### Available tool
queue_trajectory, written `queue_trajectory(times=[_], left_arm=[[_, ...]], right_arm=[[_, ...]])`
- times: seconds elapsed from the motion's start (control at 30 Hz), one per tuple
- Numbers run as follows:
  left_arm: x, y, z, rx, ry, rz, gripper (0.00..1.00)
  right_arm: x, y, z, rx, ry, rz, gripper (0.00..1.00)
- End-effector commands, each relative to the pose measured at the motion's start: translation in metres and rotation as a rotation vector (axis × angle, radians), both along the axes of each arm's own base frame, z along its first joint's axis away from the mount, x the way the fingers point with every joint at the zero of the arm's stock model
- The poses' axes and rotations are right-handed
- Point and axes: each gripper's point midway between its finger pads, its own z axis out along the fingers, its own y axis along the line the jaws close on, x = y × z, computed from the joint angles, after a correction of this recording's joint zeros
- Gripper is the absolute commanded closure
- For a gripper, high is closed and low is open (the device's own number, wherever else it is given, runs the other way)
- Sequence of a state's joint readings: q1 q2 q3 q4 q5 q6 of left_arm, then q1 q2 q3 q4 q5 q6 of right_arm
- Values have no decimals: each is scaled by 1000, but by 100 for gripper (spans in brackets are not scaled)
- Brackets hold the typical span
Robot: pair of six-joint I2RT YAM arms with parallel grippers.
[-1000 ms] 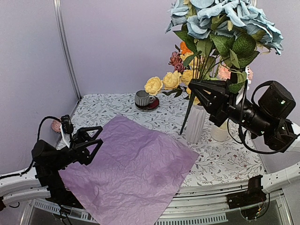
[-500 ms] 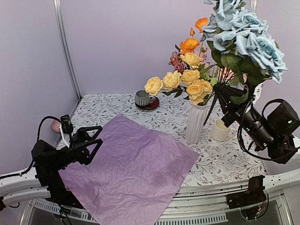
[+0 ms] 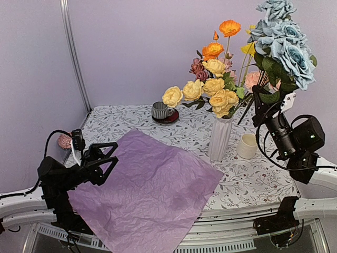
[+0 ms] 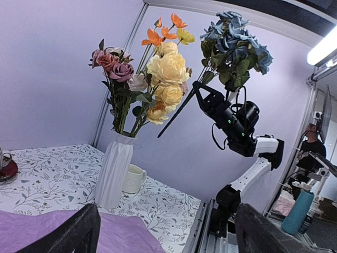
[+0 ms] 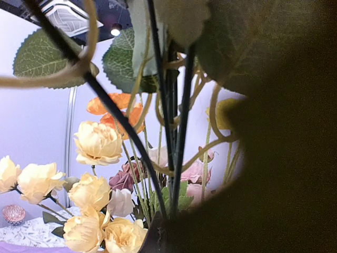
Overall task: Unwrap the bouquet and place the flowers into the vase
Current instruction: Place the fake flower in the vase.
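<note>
1 blue-rose bunch (image 3: 287,47) clamped in R end effector (image 3: 259,99), near vase (image 3: 219,138).

Right gripper (image 3: 259,100): swung from in front of the vase (image 3: 219,139) to its right.
Blue roses (image 3: 284,39): carried from directly above the vase to its upper right.
Cream mug (image 3: 246,146): right of the vase, now uncovered.
Orange poppies (image 3: 230,27): above the vase, now unhidden.

Floral table (image 3: 255,180): purple tissue sheet (image 3: 147,187), white vase (image 3: 219,139), cream mug (image 3: 246,146), striped cup (image 3: 159,110).
</note>
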State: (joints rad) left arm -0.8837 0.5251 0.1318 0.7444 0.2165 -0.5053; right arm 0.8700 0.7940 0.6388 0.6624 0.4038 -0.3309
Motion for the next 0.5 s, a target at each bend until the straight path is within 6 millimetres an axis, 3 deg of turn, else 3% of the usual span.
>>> queue_trajectory(times=[0.0, 0.23, 0.47], left_arm=[[-5, 0, 10, -24, -28, -11, 9], [-5, -1, 8, -21, -25, -17, 9], [-5, 1, 6, -22, -20, -11, 9]], right_arm=[[-11, -9, 22, 116, -129, 62, 98], [-4, -8, 28, 146, -207, 86, 98], [16, -5, 22, 134, -212, 74, 98]])
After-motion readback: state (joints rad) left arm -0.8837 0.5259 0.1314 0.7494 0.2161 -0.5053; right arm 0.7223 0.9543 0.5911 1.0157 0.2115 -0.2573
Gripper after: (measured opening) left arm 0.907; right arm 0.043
